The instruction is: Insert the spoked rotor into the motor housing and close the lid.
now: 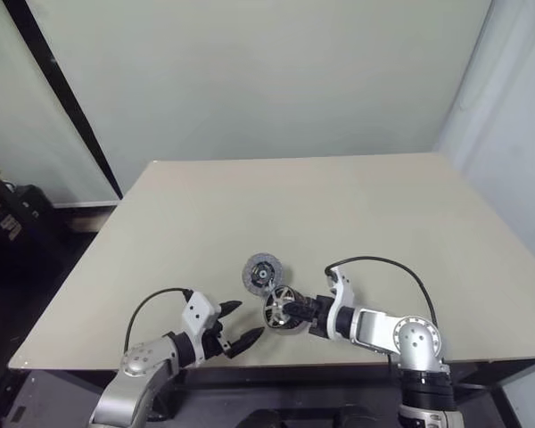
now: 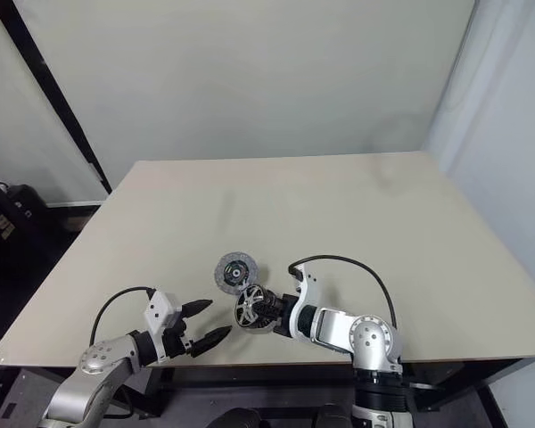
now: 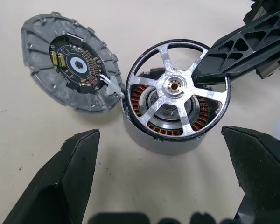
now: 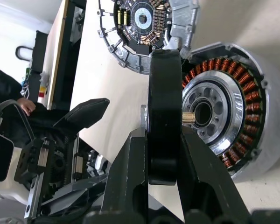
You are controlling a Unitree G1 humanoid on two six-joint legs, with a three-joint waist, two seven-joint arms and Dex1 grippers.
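Spoked rotor [image 3: 177,89] pinched by right gripper [image 1: 296,309], held just over motor housing [image 3: 170,133]; left gripper [image 1: 239,325] spread. Insertion step: next needs shaft centred w/ bore, then lid [image 3: 70,70].

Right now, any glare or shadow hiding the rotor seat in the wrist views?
Left wrist view: the light-silver spoked rotor glints at its hub, spokes readable; the round copper-wound motor housing casts only a soft shadow on the beige table. Right wrist view: no glare trouble, but the rotor, edge-on in the right gripper, covers part of the housing's shiny centre.
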